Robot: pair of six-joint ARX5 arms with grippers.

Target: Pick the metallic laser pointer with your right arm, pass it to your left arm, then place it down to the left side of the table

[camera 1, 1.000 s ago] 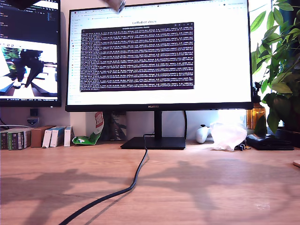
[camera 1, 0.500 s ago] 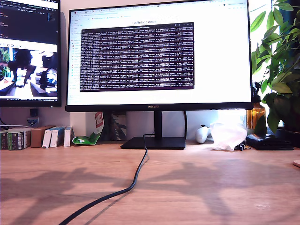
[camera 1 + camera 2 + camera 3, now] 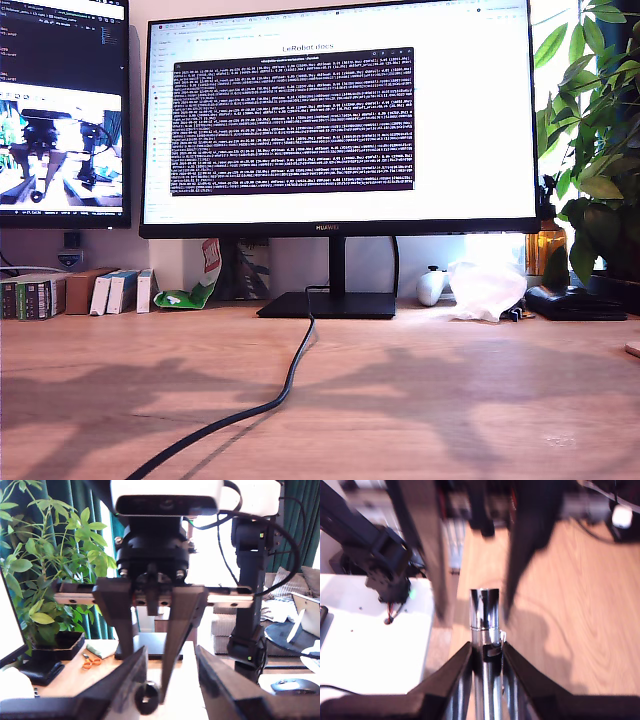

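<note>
While clamping pointer (image 3: pixel 485 630): 2nd pincer (image 3: pixel 487 655).

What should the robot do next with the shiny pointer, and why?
Probably close the fingers of my first gripper on the free end of the metallic laser pointer. My second gripper grips its body, and the open first fingers flank its tip.

In the exterior view, the large monitor (image 3: pixel 340 120) carries the brand name "HUAWEI" in small letters on its lower bezel. On its screen, a browser page shows the heading "LeRobot docs" above a dark terminal window whose lines are too small to read. Print on the small boxes (image 3: pixel 75 292) is illegible.
</note>
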